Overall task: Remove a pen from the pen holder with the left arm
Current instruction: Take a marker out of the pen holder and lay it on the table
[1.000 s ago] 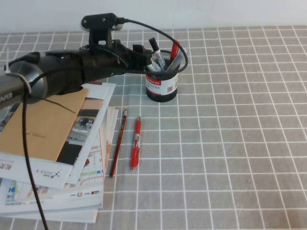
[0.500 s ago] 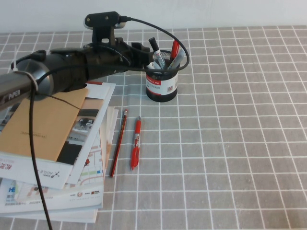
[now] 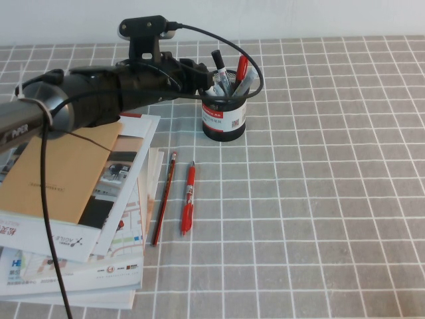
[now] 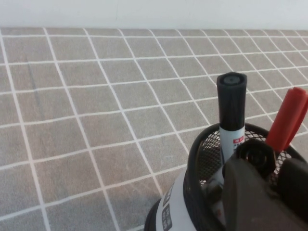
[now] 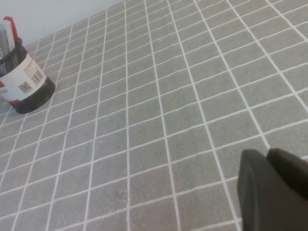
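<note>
The left gripper [image 3: 206,78] sits at the rim of the holder [image 3: 224,121], beside a black marker [image 3: 217,61] and a red-capped pen [image 3: 240,66]. On the counter [image 3: 319,199], a pencil [image 3: 165,198] and a red pen [image 3: 188,199] lie beside stacked booklets [image 3: 73,199]

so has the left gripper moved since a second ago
Yes: the left gripper has shifted right, closer to the pen holder, now at its rim. The right gripper hangs over the table.

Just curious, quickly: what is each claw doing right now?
Left gripper: at the pen holder, open or closed cannot be told.
Right gripper: closed, holding nothing, over the table.
</note>
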Controlling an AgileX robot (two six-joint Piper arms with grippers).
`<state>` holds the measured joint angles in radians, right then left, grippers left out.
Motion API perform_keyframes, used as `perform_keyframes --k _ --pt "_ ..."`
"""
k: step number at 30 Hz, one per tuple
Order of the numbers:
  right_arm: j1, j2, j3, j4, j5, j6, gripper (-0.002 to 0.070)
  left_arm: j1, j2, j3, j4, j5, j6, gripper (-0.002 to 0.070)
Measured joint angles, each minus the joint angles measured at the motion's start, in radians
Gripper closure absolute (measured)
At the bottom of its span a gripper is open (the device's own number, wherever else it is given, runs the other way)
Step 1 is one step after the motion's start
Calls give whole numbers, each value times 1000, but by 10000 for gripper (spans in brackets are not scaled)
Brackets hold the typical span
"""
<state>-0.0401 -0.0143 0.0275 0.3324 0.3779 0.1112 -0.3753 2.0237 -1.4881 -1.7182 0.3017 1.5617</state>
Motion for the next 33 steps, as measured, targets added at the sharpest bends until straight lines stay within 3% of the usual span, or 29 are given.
perform_keyframes --k 19,33 --pt "0 0 0 0 0 0 689 0 -6 -34 0 14 2 573" --pt "0 0 0 0 0 0 689 0 -170 -34 54 -18 34 574"
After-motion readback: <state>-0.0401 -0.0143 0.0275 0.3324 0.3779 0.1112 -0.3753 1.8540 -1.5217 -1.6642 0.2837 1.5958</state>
